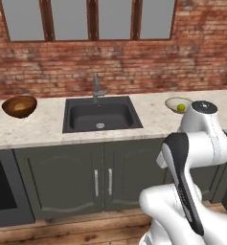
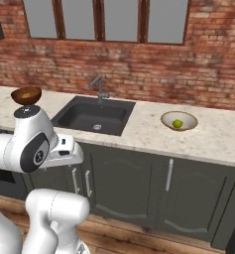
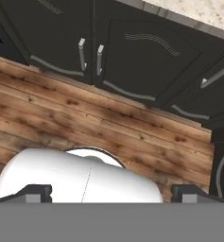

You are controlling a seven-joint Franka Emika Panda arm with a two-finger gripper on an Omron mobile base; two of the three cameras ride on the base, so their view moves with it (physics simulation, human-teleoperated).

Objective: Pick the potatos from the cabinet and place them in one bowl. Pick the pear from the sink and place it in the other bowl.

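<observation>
The pear (image 2: 177, 123) already lies inside the shallow cream-white bowl (image 2: 188, 117) on the table, to the right of the black sink (image 1: 101, 115); the glossy dark-brown bowl (image 1: 19, 106) stands to the left of the sink, near the table's back edge, and something golden shows inside it, too small to name. Small, firm, rounded fruit like this is probably light and apt to roll or slip, so a hold across its widest middle would suit best. The gripper (image 3: 111, 194) points down at the wooden floor in front of the base cabinets, its finger tips set wide apart with nothing between them. Around the sink the table offers open room; the faucet (image 1: 96, 89) behind the basin is the one upright obstacle.
</observation>
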